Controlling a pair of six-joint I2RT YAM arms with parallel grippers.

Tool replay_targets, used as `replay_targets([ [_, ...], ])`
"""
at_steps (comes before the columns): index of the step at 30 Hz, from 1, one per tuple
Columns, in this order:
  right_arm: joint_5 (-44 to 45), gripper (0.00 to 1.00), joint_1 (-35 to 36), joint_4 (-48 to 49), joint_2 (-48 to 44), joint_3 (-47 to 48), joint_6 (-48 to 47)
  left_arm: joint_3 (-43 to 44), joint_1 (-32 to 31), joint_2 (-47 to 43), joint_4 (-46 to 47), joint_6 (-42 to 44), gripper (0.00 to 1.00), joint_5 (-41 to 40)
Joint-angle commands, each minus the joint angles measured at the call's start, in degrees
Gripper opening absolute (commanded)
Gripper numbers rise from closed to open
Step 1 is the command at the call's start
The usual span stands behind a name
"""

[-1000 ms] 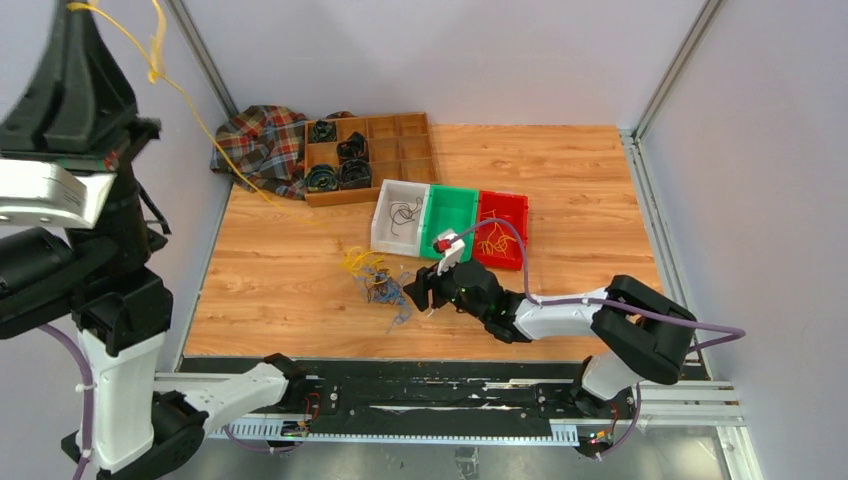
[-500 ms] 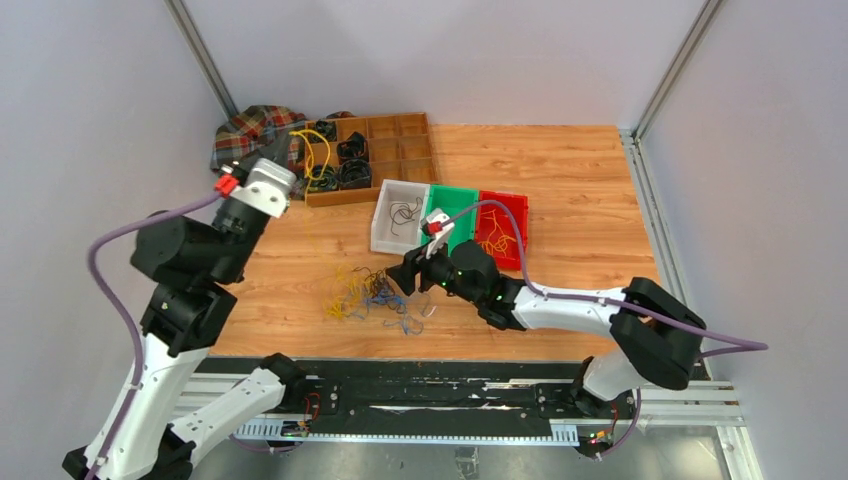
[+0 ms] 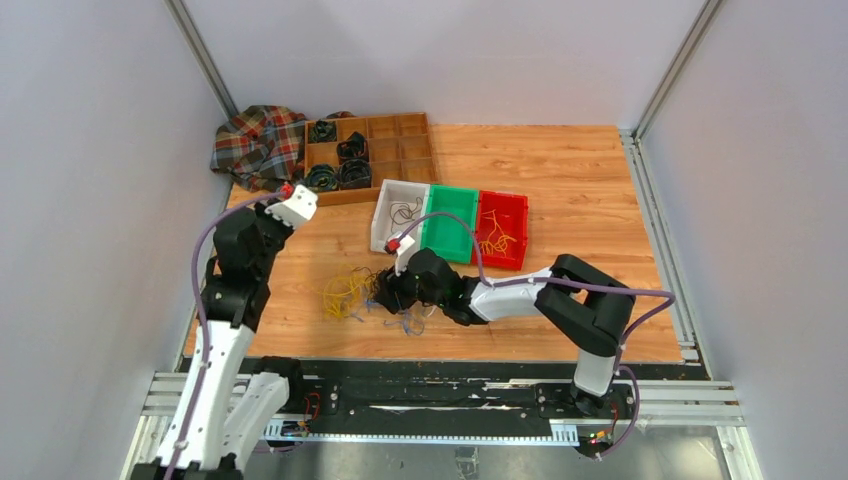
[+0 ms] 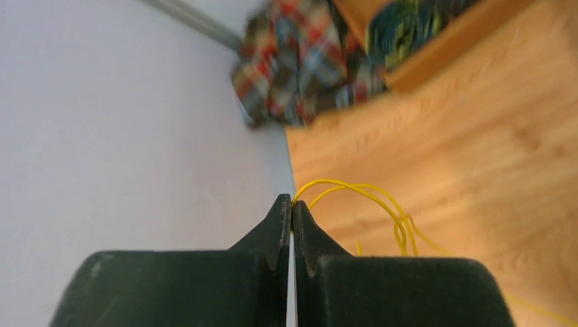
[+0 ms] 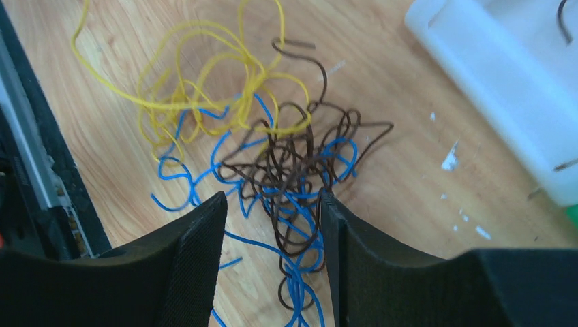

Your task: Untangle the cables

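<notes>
Cables [image 5: 293,160] tangled on wooden table [image 3: 570,170], near white bin [image 3: 381,222].
Right gripper [image 5: 271,197] half open, astride them; left gripper [image 4: 292,208] pinched tight on a yellow strand [image 4: 330,181].

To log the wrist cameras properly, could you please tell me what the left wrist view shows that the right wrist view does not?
Only left wrist: the left tool shut on a yellow wire, and the plaid cloth. Only right wrist: the open right tool over tangled blue wires and brown wires, beside the white bin. Both: yellow wire and the wooden table.
</notes>
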Motion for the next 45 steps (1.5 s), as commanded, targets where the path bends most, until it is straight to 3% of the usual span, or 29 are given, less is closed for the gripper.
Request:
replay_targets([
  [1,1.83,0.47,0.83,-2.93,0.71,0.94,0.88,-3.43,12.69,6.32,0.34,2.65,0.01,7.23],
  [5,8.28,0.21,0.79,-9.02,-1.60,0.74,0.97,-4.18,19.25,13.34,0.35,6.47,0.01,11.70],
  [9,16.32,0.01,0.41,-15.84,-5.72,-0.02,2.02,-5.90,19.42,16.04,-1.03,7.43,0.15,14.24],
  [10,17.54,0.01,0.13,-16.66,-6.86,-0.69,2.66,-6.59,19.40,16.23,-1.23,8.08,0.27,15.11],
  [13,17.78,0.01,-0.43,-14.69,-10.01,-4.02,3.51,-6.39,19.22,17.18,-8.47,13.70,0.76,21.54],
  [14,17.50,0.01,-0.44,-13.80,-10.79,-4.84,3.57,-5.49,19.00,17.30,-13.05,15.96,0.87,25.15],
  [16,17.00,0.01,-0.44,-12.90,-11.49,-5.50,3.59,-3.86,17.15,17.38,-22.42,20.97,0.94,30.46],
  [19,16.01,0.01,-0.44,-12.88,-11.18,-4.72,3.62,-2.86,11.06,17.29,-30.63,25.88,0.96,33.42],
  [22,15.81,0.01,-0.44,-13.39,-11.08,-4.48,3.98,-2.87,6.18,17.86,-31.01,24.98,0.96,34.57],
  [27,17.51,0.01,-0.44,-14.02,-13.26,-6.07,4.58,-1.15,3.75,25.50,-20.41,16.18,0.89,30.20],
  [32,19.68,0.01,-0.59,-16.57,-15.99,-7.47,5.02,4.53,3.64,33.21,-19.26,10.21,0.85,32.48],
  [38,19.81,0.11,-0.57,-16.59,-18.24,-9.27,6.05,5.52,2.91,39.07,-19.09,4.68,0.82,34.13],
  [45,21.24,0.36,-0.61,-15.79,-21.96,-9.11,4.23,3.94,2.34,41.85,-15.15,2.57,0.80,32.66],
])
